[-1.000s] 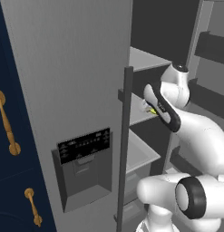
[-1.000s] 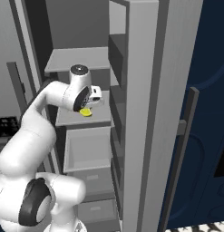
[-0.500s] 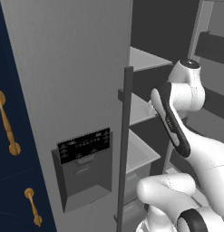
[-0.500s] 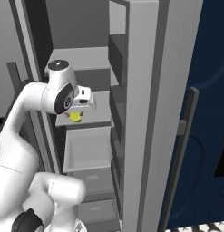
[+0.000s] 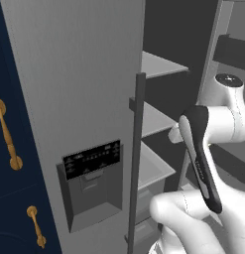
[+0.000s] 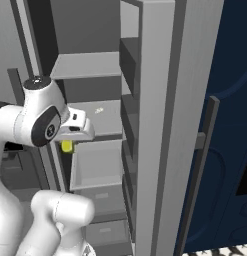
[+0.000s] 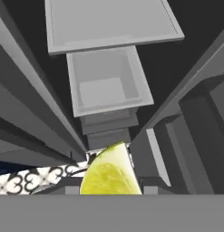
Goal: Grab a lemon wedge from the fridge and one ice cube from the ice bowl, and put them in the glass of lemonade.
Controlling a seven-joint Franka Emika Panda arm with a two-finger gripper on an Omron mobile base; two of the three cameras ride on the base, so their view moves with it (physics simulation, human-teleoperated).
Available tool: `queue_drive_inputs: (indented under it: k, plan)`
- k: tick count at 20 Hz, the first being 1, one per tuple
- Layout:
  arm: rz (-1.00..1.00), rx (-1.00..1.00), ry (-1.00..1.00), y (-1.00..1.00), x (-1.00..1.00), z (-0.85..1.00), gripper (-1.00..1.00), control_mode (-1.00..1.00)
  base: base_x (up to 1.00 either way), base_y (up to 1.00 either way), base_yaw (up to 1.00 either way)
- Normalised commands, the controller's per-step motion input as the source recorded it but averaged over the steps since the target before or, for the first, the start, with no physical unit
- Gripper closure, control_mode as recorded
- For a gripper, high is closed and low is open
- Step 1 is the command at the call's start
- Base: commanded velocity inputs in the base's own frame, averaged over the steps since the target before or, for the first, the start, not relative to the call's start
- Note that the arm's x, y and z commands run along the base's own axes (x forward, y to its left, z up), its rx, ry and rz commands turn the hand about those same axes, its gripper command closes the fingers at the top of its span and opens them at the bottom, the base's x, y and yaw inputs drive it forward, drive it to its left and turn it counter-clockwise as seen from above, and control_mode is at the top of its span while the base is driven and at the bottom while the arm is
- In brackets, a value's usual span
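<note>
The gripper [image 6: 68, 145] is clamped on the lemon wedge [image 7: 109, 172], just outside the fridge [image 6: 160, 100] shelves. It looks light, soft and slippery; hold its flat sides gently.

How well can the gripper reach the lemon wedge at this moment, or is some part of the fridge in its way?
Probably nothing blocks it: the lemon wedge already sits right at the gripper, apparently held there, in front of the fridge shelves and clear of them. The fingertips are hidden, so the grip itself cannot be confirmed.
</note>
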Motion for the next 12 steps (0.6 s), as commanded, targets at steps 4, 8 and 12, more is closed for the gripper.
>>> queue_drive_inputs:
  k: [4, 8, 12]
  plan:
    - [0.00, 0.01, 0.00, 0.00, -0.76, 0.00, 1.00, -1.00, 0.00, 0.00, 0.00]
    - [0.00, 0.01, 0.00, 0.01, -0.59, 0.00, 1.00, -1.00, 0.00, 0.00, 0.00]
    - [0.00, 0.00, -0.01, 0.01, -0.11, 0.01, 1.00, -1.00, 0.00, 0.00, 0.00]
